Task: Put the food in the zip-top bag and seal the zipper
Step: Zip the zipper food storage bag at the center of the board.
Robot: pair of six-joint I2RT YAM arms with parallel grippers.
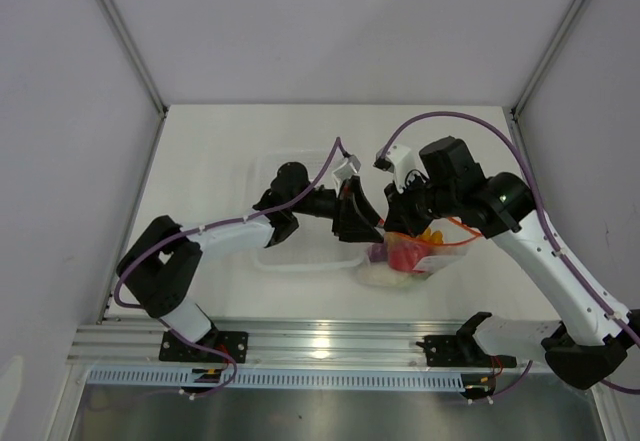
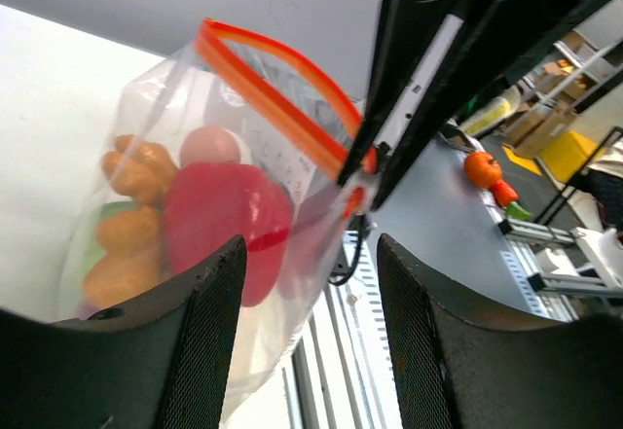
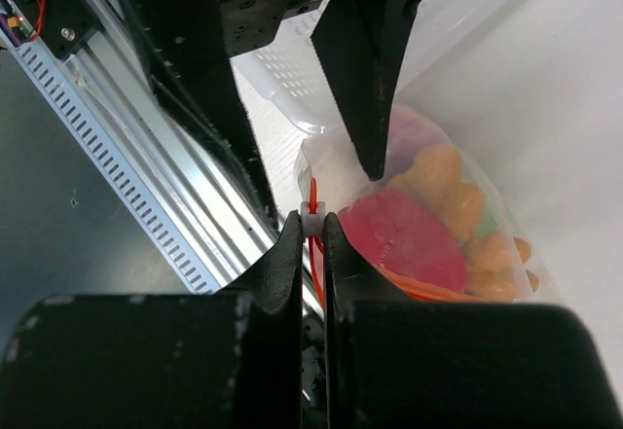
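Observation:
The zip-top bag [image 1: 412, 258] lies just right of the table's middle, with the food inside: a red piece [image 2: 229, 220], an orange-yellow lumpy piece [image 2: 131, 225] and a pink round piece [image 2: 209, 144]. The zipper [image 2: 282, 98] runs orange-red along the bag's mouth. My right gripper [image 3: 311, 220] is shut on the zipper's white slider at the bag's corner. My left gripper [image 2: 310, 249] stands open beside the bag, and a fold of clear plastic hangs loosely between its fingers without being gripped. From above, the left gripper [image 1: 360, 223] and the right gripper [image 1: 405, 219] sit close together over the bag.
A rigid clear tray [image 1: 290, 211] sits under the left arm's forearm, left of the bag. The aluminium rail [image 1: 320, 346] with the arm bases runs along the near edge. White walls and frame posts close in the table on three sides.

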